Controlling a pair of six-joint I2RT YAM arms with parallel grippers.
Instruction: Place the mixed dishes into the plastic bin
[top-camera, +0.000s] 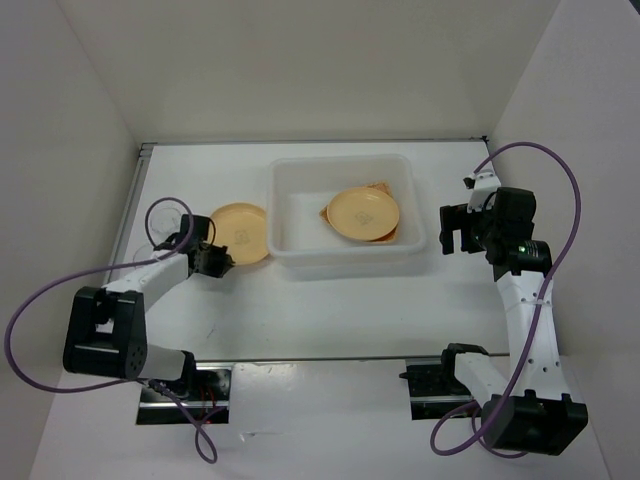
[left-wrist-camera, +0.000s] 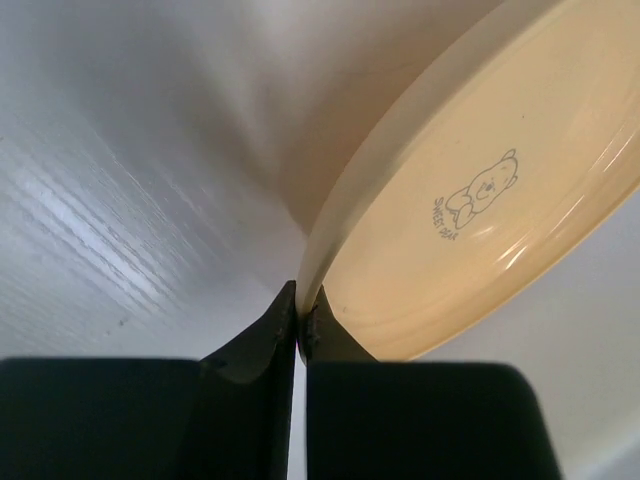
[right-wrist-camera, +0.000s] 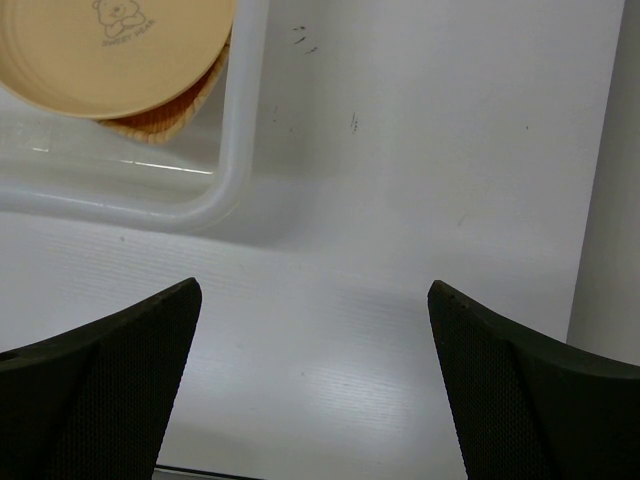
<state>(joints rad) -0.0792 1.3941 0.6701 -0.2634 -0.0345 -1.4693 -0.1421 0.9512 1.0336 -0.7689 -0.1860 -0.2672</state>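
The plastic bin stands mid-table. In it a yellow plate lies on the tan woven plate; both show in the right wrist view, the yellow plate over the tan plate. The second yellow plate is left of the bin. My left gripper is shut on its near-left rim, seen close as the gripper pinching the tilted plate. A clear glass cup stands left of that plate; I can faintly make out a second cup just nearer to me, partly behind my left arm. My right gripper hangs open and empty right of the bin.
White walls enclose the table on the left, back and right. The bin's corner lies up and left of my right gripper. Purple cables loop from both arms. The arm bases sit at the near edge.
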